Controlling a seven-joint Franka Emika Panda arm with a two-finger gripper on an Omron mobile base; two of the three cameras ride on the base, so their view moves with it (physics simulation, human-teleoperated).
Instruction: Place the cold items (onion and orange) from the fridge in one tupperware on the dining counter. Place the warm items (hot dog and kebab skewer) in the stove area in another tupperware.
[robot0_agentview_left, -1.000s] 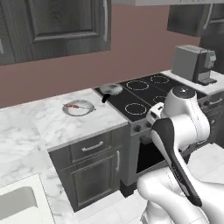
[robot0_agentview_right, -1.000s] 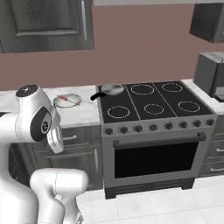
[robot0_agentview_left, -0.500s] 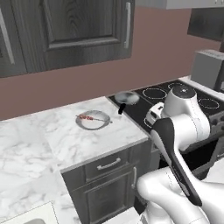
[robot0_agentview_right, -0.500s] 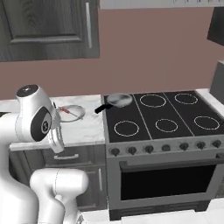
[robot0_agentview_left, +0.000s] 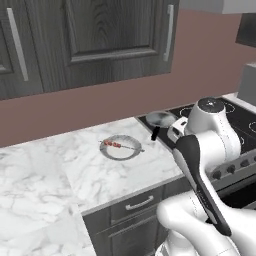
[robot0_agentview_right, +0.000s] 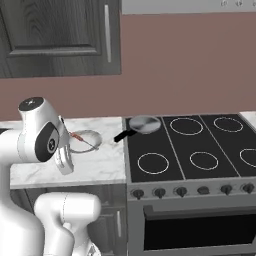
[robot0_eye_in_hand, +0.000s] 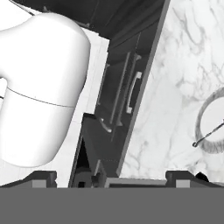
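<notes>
thin kebab skewer with red meat chunks (robot0_agentview_left: 119, 145) | lying flat across a round grey plate (robot0_agentview_left: 111, 153), stick ends past the rim | plate on white marble surface (robot0_agentview_left: 60, 175), just left of the black stove (robot0_agentview_right: 200, 160) | hot dog: cannot tell

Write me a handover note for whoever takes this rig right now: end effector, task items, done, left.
End effector: open and empty, pointing down at the cabinet fronts beside the marble counter.
Kebab skewer: lying on the round plate on the counter, left of the stove. A small pan sits on the stove's back-left burner; I can't tell what it holds.
Done: nothing visibly packed.
Left: pick up the skewer, find the hot dog, load both into one tupperware; then onion and orange into another.
</notes>
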